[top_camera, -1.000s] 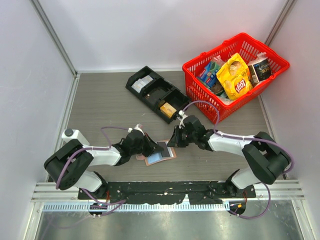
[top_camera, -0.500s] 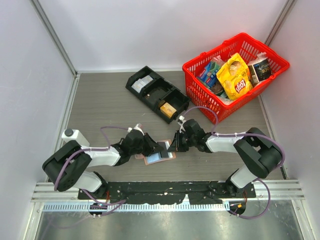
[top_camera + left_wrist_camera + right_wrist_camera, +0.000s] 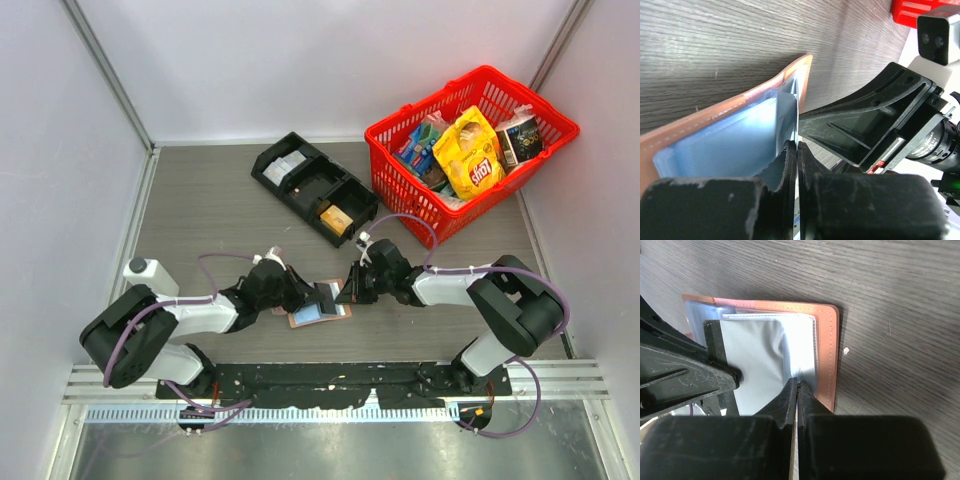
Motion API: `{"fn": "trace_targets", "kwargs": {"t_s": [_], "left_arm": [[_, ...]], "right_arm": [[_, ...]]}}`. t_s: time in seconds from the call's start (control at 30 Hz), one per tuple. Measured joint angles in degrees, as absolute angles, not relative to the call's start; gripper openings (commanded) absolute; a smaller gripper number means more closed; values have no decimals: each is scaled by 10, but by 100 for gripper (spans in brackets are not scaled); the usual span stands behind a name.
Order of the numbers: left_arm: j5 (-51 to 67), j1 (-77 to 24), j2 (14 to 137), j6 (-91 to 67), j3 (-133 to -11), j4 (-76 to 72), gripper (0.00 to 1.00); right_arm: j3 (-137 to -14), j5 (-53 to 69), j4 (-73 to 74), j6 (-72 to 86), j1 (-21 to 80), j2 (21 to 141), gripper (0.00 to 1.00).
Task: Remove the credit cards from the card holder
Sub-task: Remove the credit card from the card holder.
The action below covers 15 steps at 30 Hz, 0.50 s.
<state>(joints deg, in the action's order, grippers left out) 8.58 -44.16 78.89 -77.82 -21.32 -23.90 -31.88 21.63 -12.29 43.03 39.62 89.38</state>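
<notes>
Top external view: the left pincer (image 3: 300, 294) sits low over the counter (image 3: 200, 210), near its middle and beyond the arm bases. Its jaws are clenched on a credit card, partly out of the card holder (image 3: 314, 314); the left wrist view confirms this grip.

Card holder: salmon-pink cover with a stitched edge and rounded corners, and pale blue panels inside. It lies open on the counter, inner side up. One credit card is lifted and stands up between the two pincers. The long axis runs left to right across the counter, with the right end slightly farther from the arm bases.

The right pincer (image 3: 347, 291), just right of the holder, is clenched on the edge of a pale inner leaf.
</notes>
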Motion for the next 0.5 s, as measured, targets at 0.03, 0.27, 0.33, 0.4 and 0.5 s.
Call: {"fn": "trace_targets", "kwargs": {"t_s": [0.03,0.27,0.33,0.4,0.5], "left_arm": [[86,-441,788,-778,-212,-237,2],[72,-441,740,-776,-205,-192,0],[61,-441,706,-773,-204,-158,0],[49,-441,668,-767,-204,-120,0],[24,-441,609,-758,-204,-60,0]], "right_arm": [[-319,216,-123,431,396,894,4],[-319,214,-122,431,395,894,4],[-319,212,-121,431,395,894,4],[-320,211,-119,431,395,894,4],[-324,206,-108,429,395,892,4]]}}
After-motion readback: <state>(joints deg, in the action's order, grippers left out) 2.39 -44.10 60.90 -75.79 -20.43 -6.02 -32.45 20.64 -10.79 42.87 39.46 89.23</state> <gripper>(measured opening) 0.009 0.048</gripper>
